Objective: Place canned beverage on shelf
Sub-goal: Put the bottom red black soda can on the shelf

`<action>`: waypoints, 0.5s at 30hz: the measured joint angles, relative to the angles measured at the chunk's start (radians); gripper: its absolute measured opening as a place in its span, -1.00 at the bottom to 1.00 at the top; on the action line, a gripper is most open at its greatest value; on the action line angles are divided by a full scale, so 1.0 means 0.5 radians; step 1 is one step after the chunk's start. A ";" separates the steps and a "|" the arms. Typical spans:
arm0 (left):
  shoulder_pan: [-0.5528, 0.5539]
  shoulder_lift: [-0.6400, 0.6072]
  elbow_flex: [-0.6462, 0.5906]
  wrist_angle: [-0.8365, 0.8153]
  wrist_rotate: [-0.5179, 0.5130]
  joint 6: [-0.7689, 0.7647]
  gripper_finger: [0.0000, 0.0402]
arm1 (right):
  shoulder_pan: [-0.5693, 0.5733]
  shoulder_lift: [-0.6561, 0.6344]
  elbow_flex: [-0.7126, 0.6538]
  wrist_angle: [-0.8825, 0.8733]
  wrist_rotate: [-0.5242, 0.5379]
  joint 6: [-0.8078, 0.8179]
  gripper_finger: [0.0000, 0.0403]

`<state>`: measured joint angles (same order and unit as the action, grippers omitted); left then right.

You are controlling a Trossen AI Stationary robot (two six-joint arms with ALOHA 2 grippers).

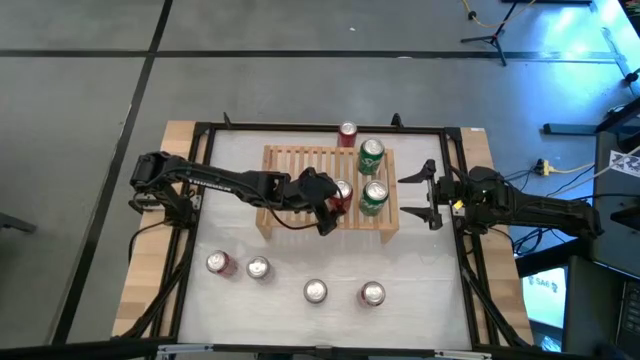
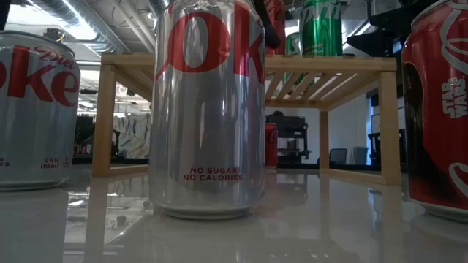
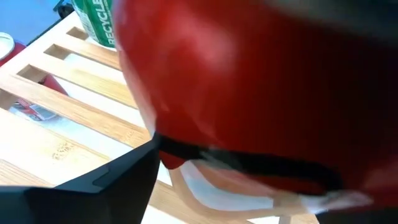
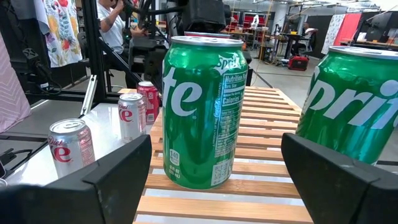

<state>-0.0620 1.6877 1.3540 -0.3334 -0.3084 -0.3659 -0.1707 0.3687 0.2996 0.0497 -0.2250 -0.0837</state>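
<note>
From overhead, you are reaching your left gripper (image 1: 335, 205) over the shelf (image 1: 300, 165), with a red can (image 1: 343, 192) sitting between its fingers on the slatted top. I cannot tell from here whether they are clamping it or letting go. Two green cans (image 1: 372, 152) are standing on the shelf just beyond that red one, toward your right gripper (image 1: 428, 195), whose fingers are spread open and facing the shelf's end without touching anything. Another red can (image 1: 348, 132) is standing on the bench just off the shelf's far edge, and four more cans (image 1: 315, 291) are waiting in a loose row on the bench (image 1: 430, 290), well apart from both sets of fingers (likely the remaining stock).

At bench level, a silver can (image 2: 208, 109) is filling the middle of the picture, and the wooden shelf (image 2: 329, 69) is showing behind it with can bases on top.

Through the left wrist camera, the red can (image 3: 261, 81) is crowding the lens right at the fingers (image 3: 106, 186), resting over the slats (image 3: 68, 106); it looks set down upright so the shelf carries it.

Through the right wrist camera, the wide-set fingers (image 4: 112, 180) are framing a green can (image 4: 202, 112) standing on the slats ahead; nothing is held.
</note>
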 joint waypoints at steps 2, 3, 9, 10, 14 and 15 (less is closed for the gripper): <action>0.000 0.000 0.000 0.002 -0.001 0.000 0.79 | 0.001 0.000 0.000 0.000 0.000 0.000 0.76; 0.000 0.000 0.000 0.003 -0.001 -0.001 0.82 | 0.000 0.000 0.000 -0.001 0.000 0.000 0.76; 0.000 0.000 0.000 0.008 0.016 -0.001 0.85 | 0.001 0.001 0.000 -0.001 0.000 0.000 0.76; 0.000 0.000 0.000 0.008 0.018 -0.001 0.85 | 0.001 0.000 0.000 0.000 0.000 0.000 0.76; -0.010 -0.014 0.001 0.008 0.019 0.003 0.85 | 0.000 0.000 0.000 -0.001 0.000 0.000 0.76; -0.013 -0.024 0.001 0.004 0.018 0.003 0.85 | 0.000 0.000 0.000 0.000 0.000 0.000 0.76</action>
<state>-0.0685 1.6756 1.3544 -0.3317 -0.2996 -0.3645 -0.1705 0.3689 0.2996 0.0498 -0.2249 -0.0837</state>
